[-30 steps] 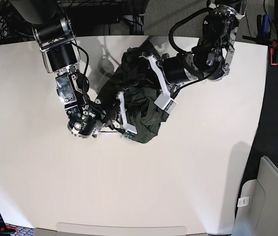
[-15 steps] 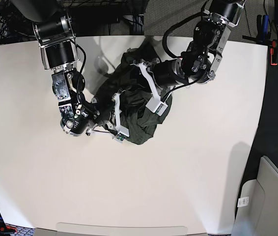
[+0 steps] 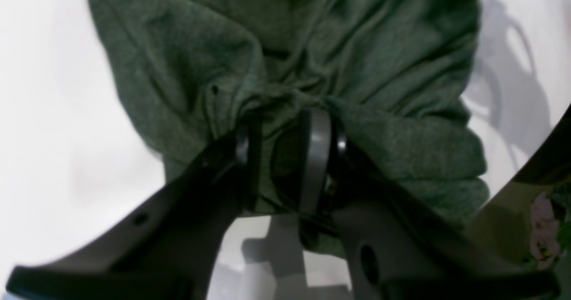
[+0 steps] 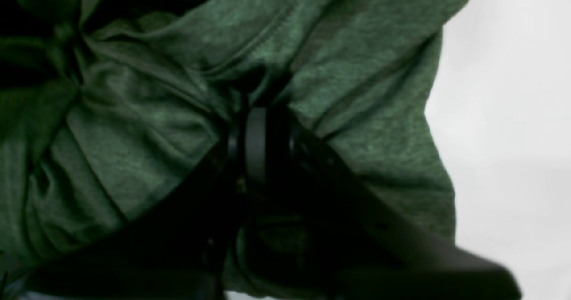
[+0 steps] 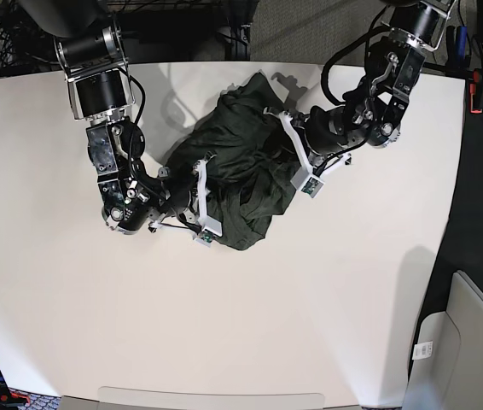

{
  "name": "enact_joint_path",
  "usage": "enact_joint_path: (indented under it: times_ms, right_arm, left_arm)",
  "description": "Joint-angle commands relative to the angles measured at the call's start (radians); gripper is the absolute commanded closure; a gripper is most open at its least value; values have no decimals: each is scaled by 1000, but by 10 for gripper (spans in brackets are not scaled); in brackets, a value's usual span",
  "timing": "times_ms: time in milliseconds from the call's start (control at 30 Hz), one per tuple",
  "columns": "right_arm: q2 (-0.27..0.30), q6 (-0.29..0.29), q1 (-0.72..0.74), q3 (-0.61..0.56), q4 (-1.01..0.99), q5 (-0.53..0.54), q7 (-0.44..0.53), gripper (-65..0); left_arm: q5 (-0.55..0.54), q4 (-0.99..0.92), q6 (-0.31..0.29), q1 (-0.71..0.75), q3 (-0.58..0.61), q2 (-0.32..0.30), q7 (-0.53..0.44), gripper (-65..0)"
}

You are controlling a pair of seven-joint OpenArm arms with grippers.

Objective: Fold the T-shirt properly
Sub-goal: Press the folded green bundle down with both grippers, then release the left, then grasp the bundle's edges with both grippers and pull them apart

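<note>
A: Step in hand?
B: Spreading the crumpled dark olive-green knit T-shirt (image 5: 237, 184), bunched at table (image 5: 327, 316) centre toward 12 o'clock. Draw both pinches apart evenly, keeping the cloth low.
A: Count?
B: One shirt. Two end effectors: right end effector (image 4: 256, 126), clenched on fabric; left end effector (image 3: 285, 143), grasping a fold.

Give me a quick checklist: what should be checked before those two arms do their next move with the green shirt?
1. Left end effector pinching the T-shirt: ok, a fold sits between its fingers.
2. Right end effector pinching the shirt: ok, closed on cloth.
3. Shirt spread flat for folding: not ok, it lies bunched in a heap.
4. Sleeves and collar located: cannot tell, hidden in the wrinkles.
5. Bare table beside the shirt to spread it: ok.
</note>
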Motion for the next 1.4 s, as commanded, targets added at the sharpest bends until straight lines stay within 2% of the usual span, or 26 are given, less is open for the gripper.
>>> enact_joint_path:
  times_ms: [0, 133, 533, 633, 733, 900, 1033, 1167, 1300, 1367]
  right_arm:
    - [8, 2, 4, -2, 1, -31, -51, -50]
    - [10, 2, 4, -2, 1, -31, -51, -50]
    - [10, 2, -10, -2, 1, -31, -51, -50]
    - [10, 2, -10, -2, 1, -31, -51, -50]
    - [11, 2, -10, -2, 1, -31, -51, -50]
    - [20, 2, -10, -2, 1, -29, -51, -50]
    - [20, 2, -5, -1, 4, -29, -48, -50]
    - [16, 2, -10, 33, 85, -28, -48, -50]
    - [25, 2, -13, 67, 170, 29, -49, -50]
    - [59, 2, -13, 110, 184, 58, -49, -50]
  left_arm:
    - [-3, 17, -3, -13, -7, -22, -29, -130]
    - [-3, 4, -2, -13, -7, -64, -81, -130]
    - [-3, -6, 2, 32, -7, -186, -80, -129]
    - [-3, 11, 2, 62, -10, -204, -80, -129]
    - [-3, 66, 2, 113, -64, -207, -78, -129]
    - [-6, 203, 2, 207, -252, -181, -78, -129]
    - [-9, 309, -3, 245, -344, -86, -78, -129]
    - [-16, 350, -5, 251, -315, 5, -78, -129]
    - [-93, 350, -5, 251, -223, 60, -78, -129]
    - [-138, 350, -5, 251, -188, 81, -78, -129]
